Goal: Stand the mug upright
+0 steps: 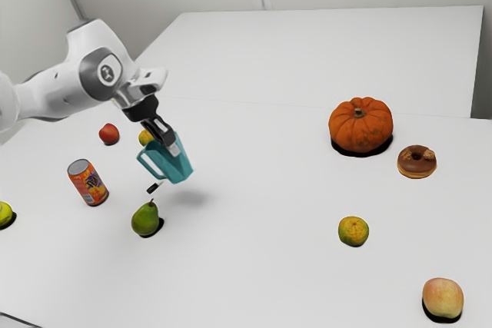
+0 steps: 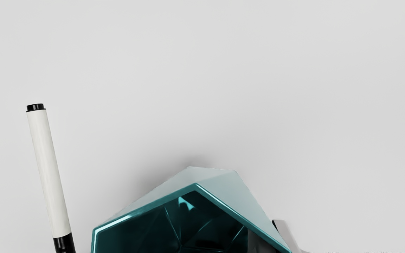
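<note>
Teal mug (image 1: 178,169) being held tilted above the white worktop (image 1: 254,266) by the hand (image 1: 170,145), its wall being pinched with one finger inside and one outside, a green pear (image 1: 144,221) being seen on the exterior view's near side.

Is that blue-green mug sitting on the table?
No, the mug hangs from the gripper above the table, its soft shadow lying apart below it.

No word, brand or number can be read. The can (image 1: 88,183) bears dark print and a pale panel on its orange-red side, both too small to make out. The round emblem (image 1: 107,71) on the arm (image 1: 64,91) shows no readable letters.
</note>
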